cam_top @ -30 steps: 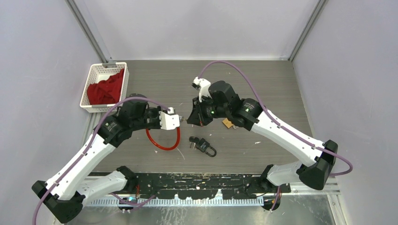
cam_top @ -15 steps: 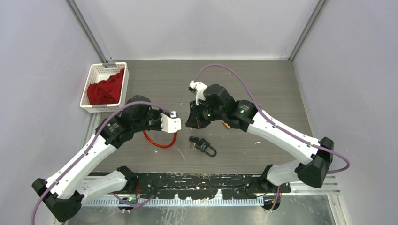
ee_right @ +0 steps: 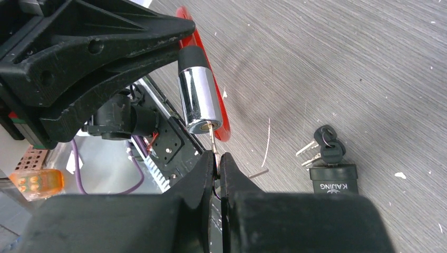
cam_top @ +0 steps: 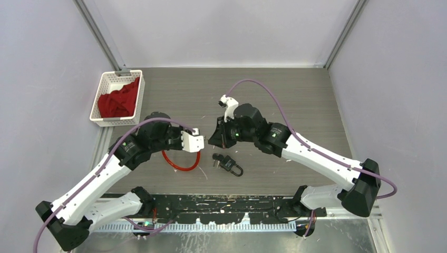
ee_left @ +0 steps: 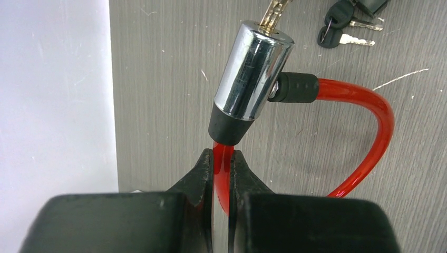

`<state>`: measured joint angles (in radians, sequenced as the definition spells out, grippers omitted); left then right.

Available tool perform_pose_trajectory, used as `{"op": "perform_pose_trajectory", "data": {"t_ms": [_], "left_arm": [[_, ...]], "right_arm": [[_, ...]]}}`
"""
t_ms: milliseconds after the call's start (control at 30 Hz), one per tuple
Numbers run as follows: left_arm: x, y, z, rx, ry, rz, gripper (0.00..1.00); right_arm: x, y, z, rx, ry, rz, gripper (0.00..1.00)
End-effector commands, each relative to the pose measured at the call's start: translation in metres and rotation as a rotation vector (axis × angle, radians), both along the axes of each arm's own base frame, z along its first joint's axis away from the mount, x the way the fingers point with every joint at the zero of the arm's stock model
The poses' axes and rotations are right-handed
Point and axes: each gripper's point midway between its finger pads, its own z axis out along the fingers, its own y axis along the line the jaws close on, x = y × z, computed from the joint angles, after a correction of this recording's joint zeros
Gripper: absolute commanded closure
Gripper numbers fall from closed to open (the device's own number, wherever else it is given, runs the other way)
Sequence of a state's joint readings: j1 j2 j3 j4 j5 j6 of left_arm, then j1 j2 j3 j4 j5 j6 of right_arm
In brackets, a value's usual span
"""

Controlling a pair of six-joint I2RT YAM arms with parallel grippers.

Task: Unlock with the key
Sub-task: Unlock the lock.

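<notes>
Your left gripper [ee_left: 222, 158] clamps the likely springy red plastic-coated cable [ee_left: 369, 121] at six o'clock of the slick chrome lock cylinder [ee_left: 253, 74], and your right gripper [ee_right: 217, 158] pinches the thin metal key [ee_right: 212, 143], so twist gently.

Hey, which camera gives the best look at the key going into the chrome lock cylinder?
Right wrist: the key runs from the right fingers into the keyhole of the chrome cylinder, all in frame. Left wrist shows only its blade above the cylinder, cut by the frame edge. Top view: too small to tell.
</notes>
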<state>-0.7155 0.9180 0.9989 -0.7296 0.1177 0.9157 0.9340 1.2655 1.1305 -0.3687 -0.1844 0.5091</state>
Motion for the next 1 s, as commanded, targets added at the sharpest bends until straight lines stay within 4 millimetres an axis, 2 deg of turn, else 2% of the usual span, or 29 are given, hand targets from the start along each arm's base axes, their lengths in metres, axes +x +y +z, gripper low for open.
{"op": "perform_pose_trajectory", "data": {"t_ms": [0,133,233,467,600,800,967], "left_arm": [[-0.004,-0.040,0.057,-0.226,-0.119,-0.130,1.00],[-0.007,-0.042,0.054,-0.205,-0.138,-0.175,1.00],[-0.008,-0.044,0.051,-0.160,-0.185,-0.207,1.00],[0.004,-0.044,0.059,-0.166,-0.245,-0.139,1.00],[0.003,-0.046,0.065,-0.216,-0.212,-0.106,1.00],[0.004,-0.044,0.062,-0.264,-0.170,-0.050,1.00],[0.000,-0.045,0.060,-0.282,-0.147,-0.049,1.00]], "right_arm": [[0.007,0.025,0.053,0.192,-0.095,0.015,0.99],[0.005,0.032,0.052,0.188,-0.081,0.045,0.99],[0.010,0.033,0.045,0.129,-0.052,0.025,0.99],[0.020,0.035,0.033,0.100,-0.005,-0.044,0.99],[0.018,0.039,0.045,0.184,-0.035,-0.030,0.99],[0.015,0.041,0.065,0.268,-0.081,-0.020,0.99],[0.016,0.047,0.059,0.266,-0.074,-0.017,0.99]]}}
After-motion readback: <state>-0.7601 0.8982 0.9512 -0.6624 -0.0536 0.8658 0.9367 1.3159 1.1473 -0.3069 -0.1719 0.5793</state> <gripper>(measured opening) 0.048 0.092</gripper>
